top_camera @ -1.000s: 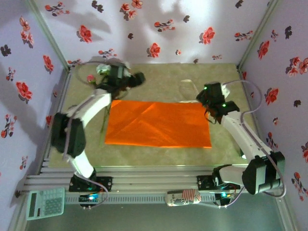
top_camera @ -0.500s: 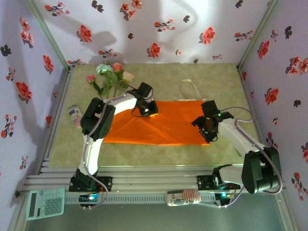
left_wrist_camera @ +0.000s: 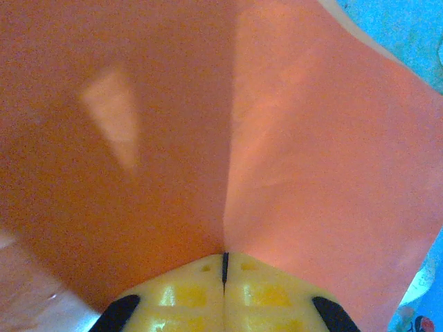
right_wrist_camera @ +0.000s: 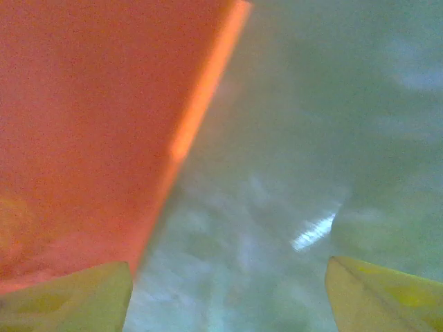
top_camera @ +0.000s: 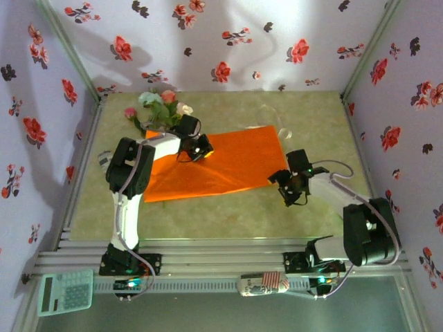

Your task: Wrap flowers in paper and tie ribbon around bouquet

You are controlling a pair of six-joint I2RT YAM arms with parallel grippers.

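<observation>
Enclosing the olive tabletop (top_camera: 228, 214), floral wallpaper (top_camera: 228, 41) rises behind the paper (top_camera: 228, 166).

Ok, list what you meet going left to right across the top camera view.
calculator → flowers → left claw, shut on the paper → right claw, open

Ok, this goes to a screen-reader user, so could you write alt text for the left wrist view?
The left gripper has its yellow fingers shut on the orange paper, pinching it at the bottom of the frame. A sharp crease rises from the pinch, and a bit of table shows at the upper right.
</observation>
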